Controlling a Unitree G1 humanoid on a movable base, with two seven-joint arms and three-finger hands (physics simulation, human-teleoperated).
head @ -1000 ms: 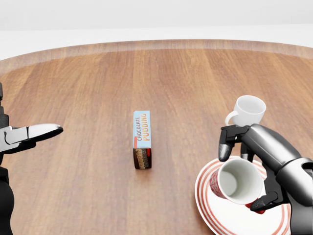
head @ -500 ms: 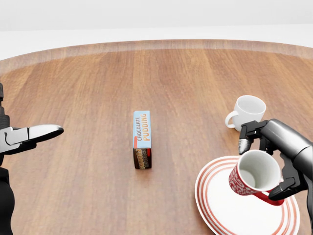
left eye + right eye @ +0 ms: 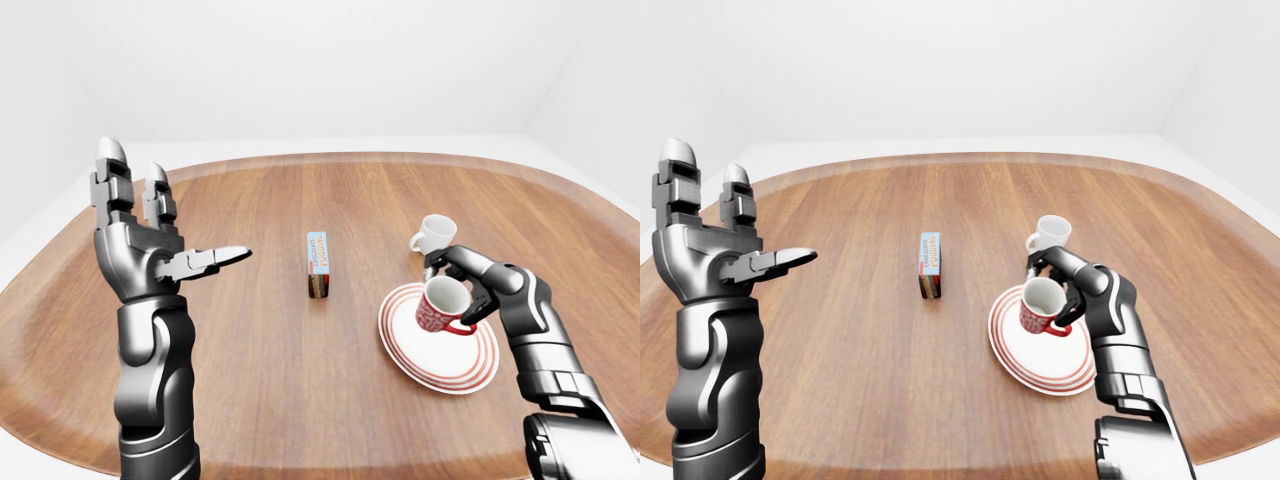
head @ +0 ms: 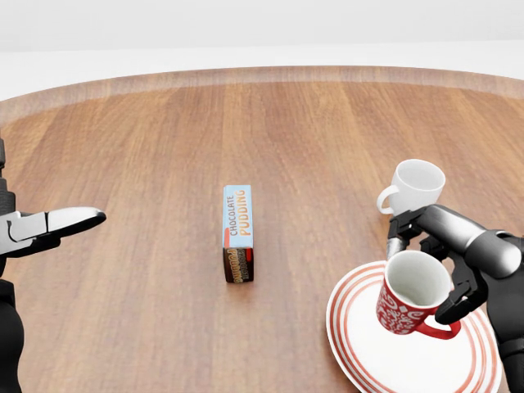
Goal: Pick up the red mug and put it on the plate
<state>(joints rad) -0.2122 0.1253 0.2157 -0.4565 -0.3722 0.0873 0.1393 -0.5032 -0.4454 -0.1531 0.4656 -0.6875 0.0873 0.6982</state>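
Note:
The red mug (image 4: 409,301) with a white inside stands nearly upright over the middle of the red-striped white plate (image 4: 348,327), its handle pointing to the lower right. My right hand (image 4: 426,266) is shut on the mug, with fingers (image 4: 399,231) over its far rim. I cannot tell whether the mug's base touches the plate. My left hand (image 3: 170,235) is open and empty, raised at the left of the left-eye view, far from the mug.
A white mug (image 4: 417,185) stands on the wooden table (image 4: 164,147) just above the plate. A chocolate pudding box (image 4: 238,233) lies mid-table, left of the plate.
The red mug has turned from tilted towards me to nearly upright and has come down over the plate in my right hand. The left hand has not moved.

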